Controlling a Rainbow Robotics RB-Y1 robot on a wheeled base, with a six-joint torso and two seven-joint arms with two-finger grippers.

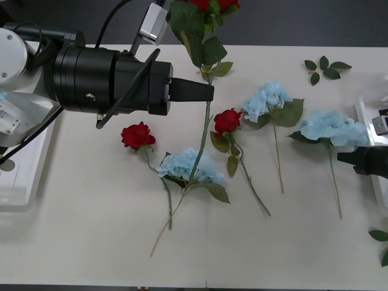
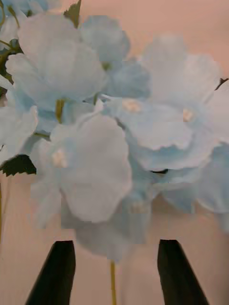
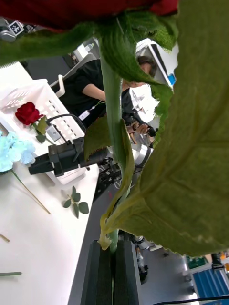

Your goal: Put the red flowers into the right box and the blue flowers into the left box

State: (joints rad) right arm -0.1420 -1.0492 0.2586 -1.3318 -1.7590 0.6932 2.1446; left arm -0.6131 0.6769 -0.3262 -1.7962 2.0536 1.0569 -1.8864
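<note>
Above table, rose in left gripper

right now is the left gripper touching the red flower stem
Touching: in the left wrist view the left gripper has its fingers shut on the red flower's stem.

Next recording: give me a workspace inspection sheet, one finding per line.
Surface: pale table.
Job's things: two red flowers and three blue flowers lie loose; left box, right box at the table's ends.
Clutter: leaf sprigs at far right and near right edge.
Grippers: left gripper shut on a lifted rose stem; right gripper open over a blue flower head.
Cables: black cable along the left arm.
Surroundings: person seated beyond the table.
</note>
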